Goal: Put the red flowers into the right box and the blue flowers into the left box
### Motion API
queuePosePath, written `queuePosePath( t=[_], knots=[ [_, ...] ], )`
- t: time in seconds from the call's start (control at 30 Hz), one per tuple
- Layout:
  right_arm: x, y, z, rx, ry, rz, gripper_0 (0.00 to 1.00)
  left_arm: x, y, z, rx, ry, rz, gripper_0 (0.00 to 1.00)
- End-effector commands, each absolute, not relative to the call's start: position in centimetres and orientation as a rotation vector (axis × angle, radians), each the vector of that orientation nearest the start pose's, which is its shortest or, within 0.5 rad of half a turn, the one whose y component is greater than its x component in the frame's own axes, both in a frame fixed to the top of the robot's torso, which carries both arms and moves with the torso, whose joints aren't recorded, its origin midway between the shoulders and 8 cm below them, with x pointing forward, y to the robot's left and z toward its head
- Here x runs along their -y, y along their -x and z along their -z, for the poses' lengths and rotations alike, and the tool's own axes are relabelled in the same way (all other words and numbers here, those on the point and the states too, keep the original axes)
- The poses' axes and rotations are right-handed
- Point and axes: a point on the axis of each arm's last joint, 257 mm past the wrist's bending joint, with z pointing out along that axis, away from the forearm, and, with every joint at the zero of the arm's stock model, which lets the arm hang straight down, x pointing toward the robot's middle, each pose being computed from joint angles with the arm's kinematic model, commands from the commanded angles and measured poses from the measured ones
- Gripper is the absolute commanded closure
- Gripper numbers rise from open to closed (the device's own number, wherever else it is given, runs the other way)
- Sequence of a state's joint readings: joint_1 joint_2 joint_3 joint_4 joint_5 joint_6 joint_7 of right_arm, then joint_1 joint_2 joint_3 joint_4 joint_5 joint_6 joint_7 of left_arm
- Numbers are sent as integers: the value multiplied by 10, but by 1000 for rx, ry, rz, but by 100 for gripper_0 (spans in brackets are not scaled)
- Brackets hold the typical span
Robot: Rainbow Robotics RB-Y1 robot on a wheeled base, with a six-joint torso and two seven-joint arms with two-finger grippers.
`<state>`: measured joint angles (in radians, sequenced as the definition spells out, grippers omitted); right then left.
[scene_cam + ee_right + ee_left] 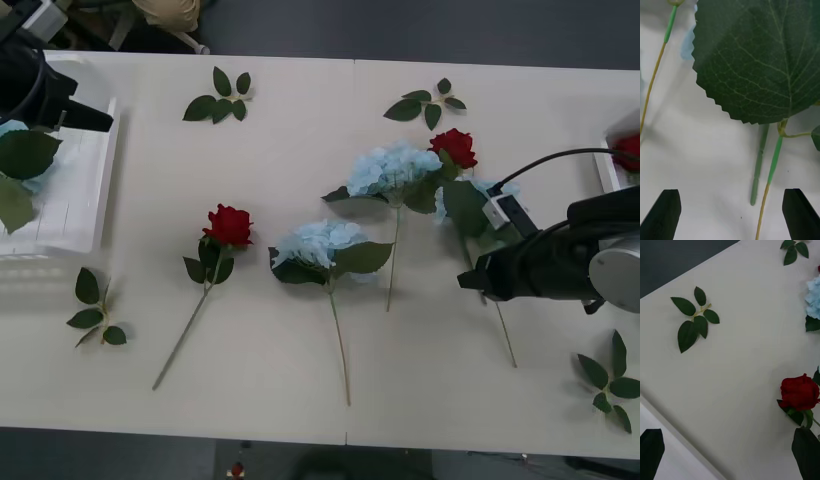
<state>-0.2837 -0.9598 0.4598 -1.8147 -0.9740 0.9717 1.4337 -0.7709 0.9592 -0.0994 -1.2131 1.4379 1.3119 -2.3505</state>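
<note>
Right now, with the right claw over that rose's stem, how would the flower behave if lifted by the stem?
Probably light: the stem is thin. Likely top-heavy, since the red rose and broad leaf sit far from the open right claw, so it may droop or swing.

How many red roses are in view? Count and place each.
3 red flowers: one on the table left of centre, one beside the blue flowers, one in the right box; others may be hidden.
</note>
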Motion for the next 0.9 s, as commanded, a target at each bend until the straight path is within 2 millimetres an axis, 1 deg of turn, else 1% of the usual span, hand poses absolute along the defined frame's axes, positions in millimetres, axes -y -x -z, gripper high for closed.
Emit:
queuePosePath(
  t=[0.03,0.17,0.23,0.27,0.33,0.37,0.43,0.47,0.53,0.6,0.7,0.77,0.9],
  knots=[
    [237,-463,283,-2463,478,-278,21,-270,-563,82,-2050,-1067,290,0],
    [234,-465,286,-2460,474,-278,20,-242,-554,99,-2020,-1096,333,0],
    [235,-467,287,-2459,470,-271,21,-226,-544,115,-1996,-1109,353,0],
    [236,-468,287,-2459,468,-267,21,-223,-542,120,-1989,-1108,352,0],
    [237,-469,291,-2465,466,-262,21,-211,-529,138,-1960,-1116,349,0],
    [238,-469,292,-2468,466,-257,21,-209,-525,143,-1954,-1117,347,0],
    [236,-472,295,-2468,476,-250,21,-201,-511,157,-1932,-1133,331,0],
    [236,-473,295,-2467,478,-246,20,-201,-508,160,-1931,-1135,326,0],
    [236,-476,299,-2467,487,-234,20,-195,-494,170,-1932,-1141,336,0],
    [234,-478,301,-2462,494,-227,21,-194,-484,177,-1942,-1128,357,0],
    [234,-482,305,-2459,499,-215,20,-190,-467,193,-1963,-1131,377,0],
    [232,-485,307,-2458,495,-212,20,-189,-460,202,-1968,-1145,347,0],
    [230,-490,309,-2456,495,-201,21,-185,-456,217,-1982,-1160,304,0]
  ],
)
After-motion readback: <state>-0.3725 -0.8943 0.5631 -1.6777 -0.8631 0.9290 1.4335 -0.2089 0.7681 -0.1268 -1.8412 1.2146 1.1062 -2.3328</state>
